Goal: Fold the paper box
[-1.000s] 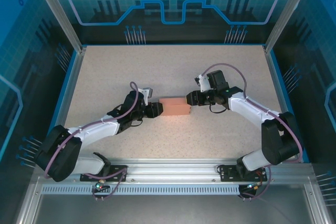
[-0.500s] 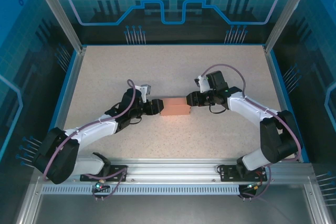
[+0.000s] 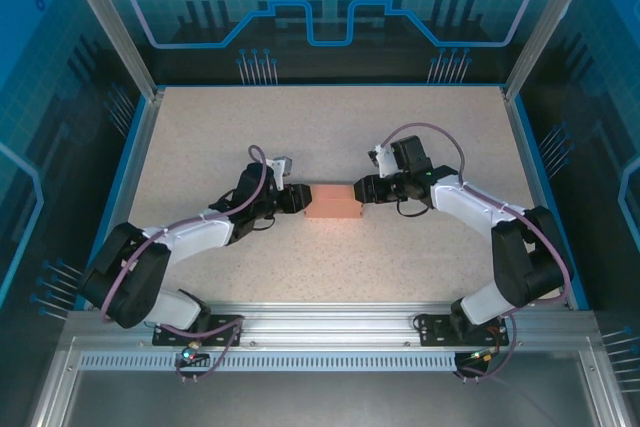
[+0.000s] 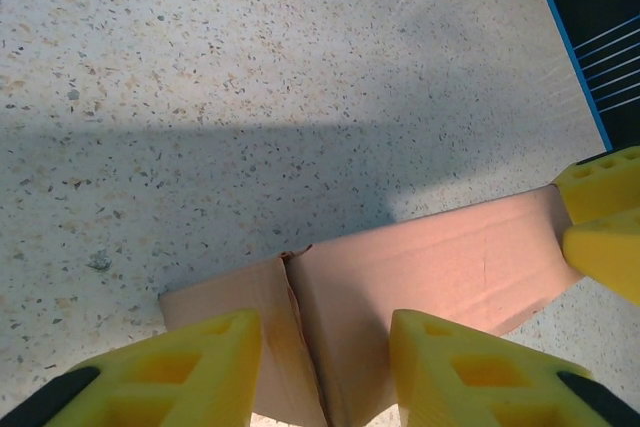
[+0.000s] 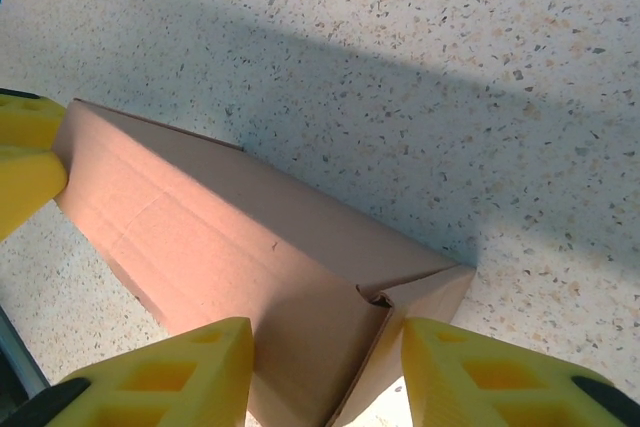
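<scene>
The paper box is seen in the overhead view lying near the middle of the speckled table, folded up into a small rectangular block with its long side running left to right. It is bracketed by both arms. The left gripper is set against its left end and the right gripper against its right end. In the left wrist view, the left gripper is shown part open, its yellow fingers held apart. The near end of the box is framed between their tips, and no clenching on the cardboard can be made out. A seam is visible there where two panels meet, with a small ragged gap at its top. At the far end of the box, the yellow fingers of the other arm are seen touching the corner. In the right wrist view, the right gripper is likewise shown parted, with the box reaching away from between its fingers. A small dark opening is visible where the end flaps meet. The left arm's fingertips are pressed against the far end. A broad shadow is cast across the table behind the box.
</scene>
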Robot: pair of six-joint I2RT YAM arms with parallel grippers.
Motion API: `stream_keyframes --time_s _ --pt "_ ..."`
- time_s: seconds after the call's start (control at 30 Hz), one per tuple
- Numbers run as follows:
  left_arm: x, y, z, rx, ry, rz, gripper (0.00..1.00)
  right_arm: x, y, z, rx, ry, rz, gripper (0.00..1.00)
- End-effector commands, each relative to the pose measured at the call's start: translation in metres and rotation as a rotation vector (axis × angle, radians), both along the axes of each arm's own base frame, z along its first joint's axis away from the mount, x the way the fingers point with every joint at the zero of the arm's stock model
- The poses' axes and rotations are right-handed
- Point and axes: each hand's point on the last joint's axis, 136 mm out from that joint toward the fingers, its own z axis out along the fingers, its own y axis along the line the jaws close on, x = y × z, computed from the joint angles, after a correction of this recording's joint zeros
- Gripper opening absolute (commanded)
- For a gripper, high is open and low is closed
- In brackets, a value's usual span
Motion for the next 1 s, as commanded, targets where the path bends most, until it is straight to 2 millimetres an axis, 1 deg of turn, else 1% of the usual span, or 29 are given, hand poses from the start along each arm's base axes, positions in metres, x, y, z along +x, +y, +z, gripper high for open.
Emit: stream_keyframes --time_s 0.0,0.1,0.2,0.3,0.47,0.57,0.63,0.8,0.87,0.97 --pt "-0.011 0.002 -0.018 0.004 0.065 -0.014 0.4 -0.013 0.002 -0.013 0.002 0.056 0.021 0.44" --pt "-0.008 0.0 -0.008 -0.006 0.042 -0.017 0.42 -0.008 0.01 0.007 0.051 0.027 0.028 0.45" --pt "-0.007 -0.002 -0.002 -0.01 0.033 -0.022 0.43 -0.006 0.013 0.02 0.076 0.011 0.034 0.48" --pt "-0.006 -0.002 -0.002 -0.016 0.035 -0.022 0.43 -0.008 0.015 0.023 0.098 0.017 0.037 0.48" --pt "-0.007 -0.004 -0.004 -0.033 0.044 -0.027 0.43 -0.012 0.019 0.02 0.141 0.033 0.035 0.49" --pt "-0.006 -0.009 0.002 -0.056 0.039 -0.041 0.43 -0.01 0.025 0.024 0.176 0.032 0.041 0.48" --pt "-0.003 -0.012 0.007 -0.07 0.029 -0.045 0.43 -0.007 0.028 0.029 0.198 0.024 0.044 0.48" --pt "0.01 -0.018 0.02 -0.084 0.002 -0.044 0.43 0.01 0.034 0.04 0.212 -0.013 0.036 0.47" --pt "0.018 -0.018 0.026 -0.083 -0.016 -0.038 0.43 0.019 0.035 0.043 0.209 -0.027 0.027 0.46" --pt "0.036 -0.017 0.037 -0.074 -0.048 -0.019 0.42 0.034 0.038 0.049 0.211 -0.05 0.019 0.45"
